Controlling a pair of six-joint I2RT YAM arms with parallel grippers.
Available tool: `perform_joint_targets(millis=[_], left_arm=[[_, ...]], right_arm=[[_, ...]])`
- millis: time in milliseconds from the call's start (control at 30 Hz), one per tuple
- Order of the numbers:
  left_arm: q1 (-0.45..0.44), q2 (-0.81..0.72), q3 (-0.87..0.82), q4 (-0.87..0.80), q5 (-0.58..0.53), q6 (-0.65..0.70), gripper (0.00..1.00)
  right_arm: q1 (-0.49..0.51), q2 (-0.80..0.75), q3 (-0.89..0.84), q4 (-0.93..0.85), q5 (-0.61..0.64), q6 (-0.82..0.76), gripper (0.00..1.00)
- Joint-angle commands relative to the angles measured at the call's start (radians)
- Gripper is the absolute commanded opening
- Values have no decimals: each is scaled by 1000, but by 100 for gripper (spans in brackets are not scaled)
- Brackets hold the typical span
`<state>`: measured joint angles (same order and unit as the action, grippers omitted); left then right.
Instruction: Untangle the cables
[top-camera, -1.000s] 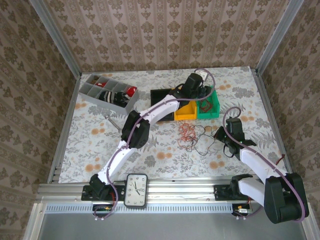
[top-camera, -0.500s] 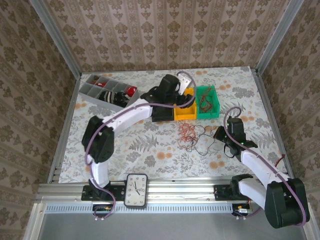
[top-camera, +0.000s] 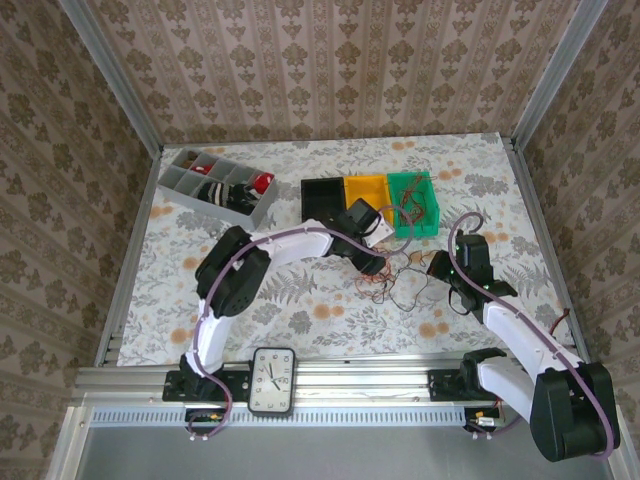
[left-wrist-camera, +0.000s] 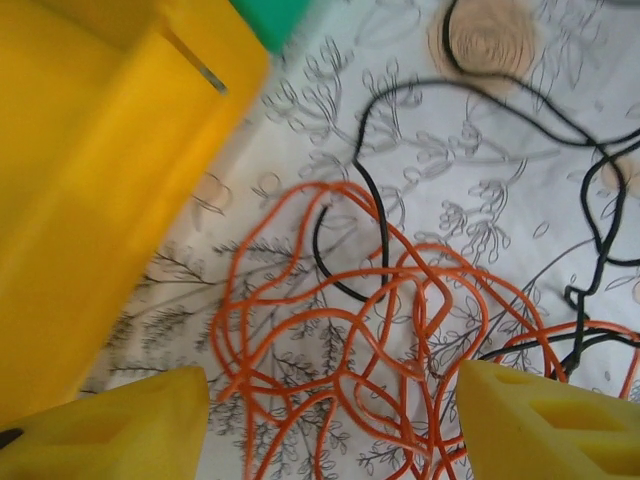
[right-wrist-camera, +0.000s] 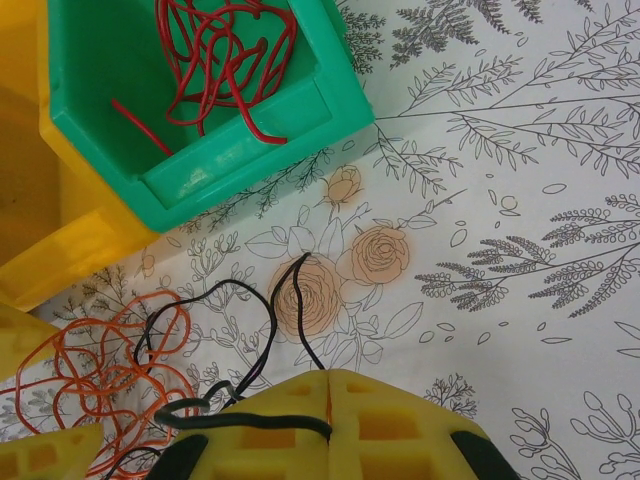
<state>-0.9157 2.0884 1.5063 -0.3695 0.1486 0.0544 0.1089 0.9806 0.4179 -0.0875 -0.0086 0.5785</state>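
Orange cable tangle (left-wrist-camera: 430, 300): was found directly between the wide-spread jaws of the left gripper (left-wrist-camera: 330, 400). Black cable (right-wrist-camera: 272, 330): was held pinched in the closed right gripper (right-wrist-camera: 325, 378).

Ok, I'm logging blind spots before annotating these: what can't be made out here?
Left wrist: the orange cable runs off the bottom edge beside the left gripper; the yellow bin is blurred.
Right wrist: the black cable ends hidden at the shut right gripper.
Top external: the grey organizer, contents too small.
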Motion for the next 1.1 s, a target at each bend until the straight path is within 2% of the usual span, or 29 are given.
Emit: perform_joint_targets(millis=[0,33,67,133,167,300,433,600,800,933,1067], left_arm=[[-8,21,57,-42,-33,29,65],[-7,30,59,-40,-35,23,62],[-8,39,60,-35,-36,19,55],[-6,50,55,-16,-51,6,30],[-2,56,52,-9,-49,0,21],[13,45,14,-2,-56,-8,0],[52,-27,-86,-4,-51,-37,0],[107,-178,-307,0,-83,-92,0],[163,-351,-531,0,-121,-168,0],[206,-411,-603,12,-173,-218,0],[246,-415,-596,-14,-246,-256,0]], right_arm=[[-2,-17,28,-28,-13,-8,4],[-2,-18,30,-29,-13,-7,4],[-2,-19,33,-31,-11,-5,4],[-2,-24,37,-39,-1,4,5],[-2,-29,40,-44,9,11,5],[-8,-36,76,-97,79,14,3],[-50,-37,118,-158,143,18,3],[-151,-39,158,-242,211,24,3],[-282,-46,169,-276,228,59,3],[-328,-47,183,-285,226,73,3],[-350,-51,197,-297,224,81,3]])
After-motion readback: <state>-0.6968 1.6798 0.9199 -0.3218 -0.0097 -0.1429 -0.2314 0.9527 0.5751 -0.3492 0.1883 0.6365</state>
